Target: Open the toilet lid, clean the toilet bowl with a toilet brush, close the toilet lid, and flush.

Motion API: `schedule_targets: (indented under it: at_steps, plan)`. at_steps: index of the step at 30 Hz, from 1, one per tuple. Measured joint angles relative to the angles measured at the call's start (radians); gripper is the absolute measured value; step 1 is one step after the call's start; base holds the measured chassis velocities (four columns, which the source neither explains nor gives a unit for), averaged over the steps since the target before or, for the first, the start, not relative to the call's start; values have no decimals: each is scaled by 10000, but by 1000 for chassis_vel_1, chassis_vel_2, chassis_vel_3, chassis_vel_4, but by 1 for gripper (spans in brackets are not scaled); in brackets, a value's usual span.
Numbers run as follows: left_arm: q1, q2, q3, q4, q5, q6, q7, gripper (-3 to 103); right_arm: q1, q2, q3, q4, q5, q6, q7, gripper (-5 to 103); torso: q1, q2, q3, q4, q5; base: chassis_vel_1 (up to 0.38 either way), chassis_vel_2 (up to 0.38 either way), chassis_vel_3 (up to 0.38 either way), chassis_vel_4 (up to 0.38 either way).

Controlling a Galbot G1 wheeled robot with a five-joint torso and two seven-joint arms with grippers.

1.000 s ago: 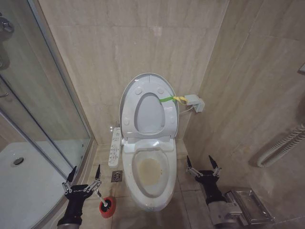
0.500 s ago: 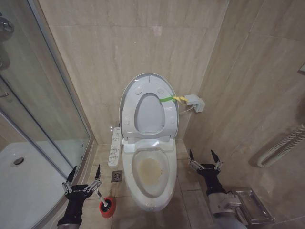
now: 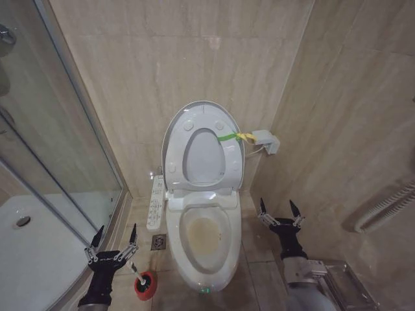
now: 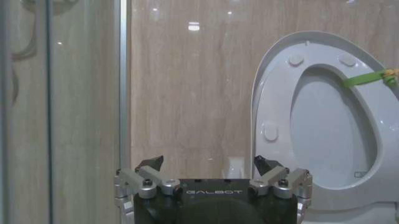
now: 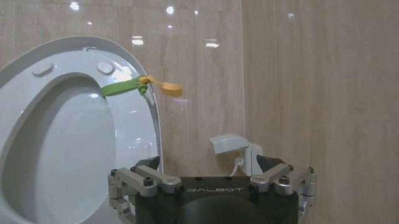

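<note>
We are standing in a small bathroom with glossy beige tile walls and a glass shower wall (image 3: 71,129) on the left. The toilet bowl (image 3: 204,256), smooth white ceramic and elongated, is showing a brownish-yellow stain inside. The toilet lid (image 3: 202,146), a shiny oval, is already leaning upright against the far wall, so cleaning, closing and flushing are remaining. Our left gripper (image 3: 114,238) is hovering wide open and empty, near the toilet brush (image 3: 144,283) on the floor. Our right gripper (image 3: 279,211) is moving open and empty, right of the bowl.
</note>
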State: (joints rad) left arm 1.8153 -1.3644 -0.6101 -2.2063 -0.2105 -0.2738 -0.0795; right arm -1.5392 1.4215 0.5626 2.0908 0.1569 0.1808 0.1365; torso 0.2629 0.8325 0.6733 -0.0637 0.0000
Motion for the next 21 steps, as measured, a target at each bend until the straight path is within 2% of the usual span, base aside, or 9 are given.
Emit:
schedule_targets:
  at_steps: [6,12,18,21]
  plan:
    - [-1,0,0,-1,0,0,0,98,618,-237,-16,-110,-68,-400,163,100,-1,-1,0,1,1,-21,18,23,-16]
    - [0,0,0,0,0,0,0,98,1402,-569,-154,-471,303,-654,284,100,-7,0,-3,0,1,0,0,0,0]
    - [0,0,0,-1,0,0,0,98,2765,-860,-387,-1457,663,-695,461,100,-6,0,-2,2,2,0,0,0,0]
    - [0,-1,0,-1,0,0,0,98,3994,-1076,-562,-2430,1058,-693,509,100,-5,0,-1,3,0,0,0,0,0]
